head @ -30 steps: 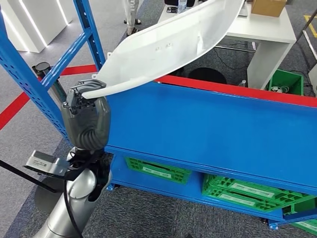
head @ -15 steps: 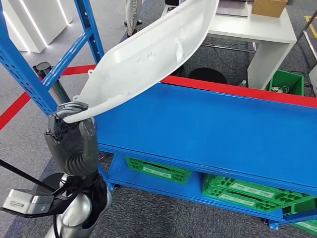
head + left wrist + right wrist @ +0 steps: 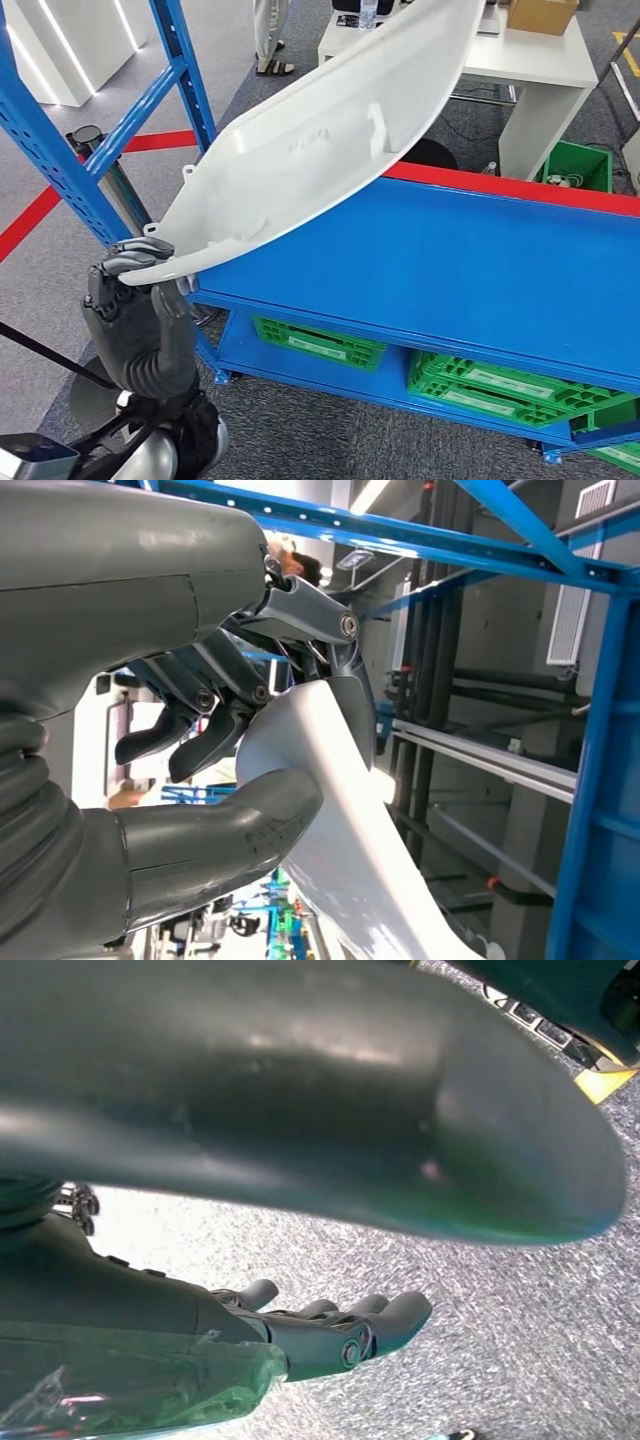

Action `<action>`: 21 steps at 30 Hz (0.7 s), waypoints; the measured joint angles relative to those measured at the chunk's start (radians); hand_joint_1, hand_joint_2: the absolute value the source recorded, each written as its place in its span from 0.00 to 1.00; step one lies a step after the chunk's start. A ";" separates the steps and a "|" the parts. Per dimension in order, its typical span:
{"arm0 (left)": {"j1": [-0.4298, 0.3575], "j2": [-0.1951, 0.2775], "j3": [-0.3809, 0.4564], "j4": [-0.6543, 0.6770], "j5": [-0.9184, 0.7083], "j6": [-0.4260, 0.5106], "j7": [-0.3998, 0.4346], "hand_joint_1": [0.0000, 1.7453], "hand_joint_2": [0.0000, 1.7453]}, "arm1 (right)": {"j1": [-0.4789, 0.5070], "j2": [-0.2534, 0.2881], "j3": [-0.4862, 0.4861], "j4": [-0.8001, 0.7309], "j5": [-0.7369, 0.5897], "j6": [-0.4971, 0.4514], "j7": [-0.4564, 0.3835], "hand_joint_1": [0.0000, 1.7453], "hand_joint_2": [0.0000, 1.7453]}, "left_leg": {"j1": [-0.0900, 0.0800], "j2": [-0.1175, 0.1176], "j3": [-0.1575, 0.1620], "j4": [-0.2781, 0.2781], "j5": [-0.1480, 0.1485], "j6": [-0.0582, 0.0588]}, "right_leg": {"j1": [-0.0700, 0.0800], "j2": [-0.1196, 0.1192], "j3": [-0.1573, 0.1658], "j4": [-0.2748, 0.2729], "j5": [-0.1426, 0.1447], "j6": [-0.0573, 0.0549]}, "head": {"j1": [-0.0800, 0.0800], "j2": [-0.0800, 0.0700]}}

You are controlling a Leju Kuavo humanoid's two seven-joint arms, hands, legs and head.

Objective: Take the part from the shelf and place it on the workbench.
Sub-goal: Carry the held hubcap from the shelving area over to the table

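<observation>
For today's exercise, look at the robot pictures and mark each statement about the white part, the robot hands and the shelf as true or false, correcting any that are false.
1. The left robot hand grips the near end of the long white part. True.
2. The white part lies flat on the floor. False: it is raised, slanting up over the blue shelf.
3. Green crates sit on the shelf's lower level. True.
4. The right robot hand holds the part's other end. False: it holds nothing, with grey carpet beyond it.
5. A cardboard box stands on the white table behind the shelf. True.
</observation>
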 joint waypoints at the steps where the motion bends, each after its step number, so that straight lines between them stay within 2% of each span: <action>1: 0.001 0.001 -0.003 -0.002 0.000 0.000 0.000 1.00 1.00 | 0.000 0.000 -0.001 0.000 0.000 0.000 0.000 0.00 0.00 | 0.000 0.000 0.000 0.000 0.000 0.000 | 0.000 0.000 0.000 0.000 0.000 0.000 | 0.000 0.000; 21: 0.010 0.008 -0.026 -0.032 0.058 0.000 0.000 1.00 1.00 | 0.002 0.000 -0.012 0.000 0.001 -0.008 -0.001 0.00 0.00 | 0.000 0.000 0.000 0.000 0.000 0.000 | 0.000 0.000 0.000 0.000 0.000 0.000 | 0.000 0.000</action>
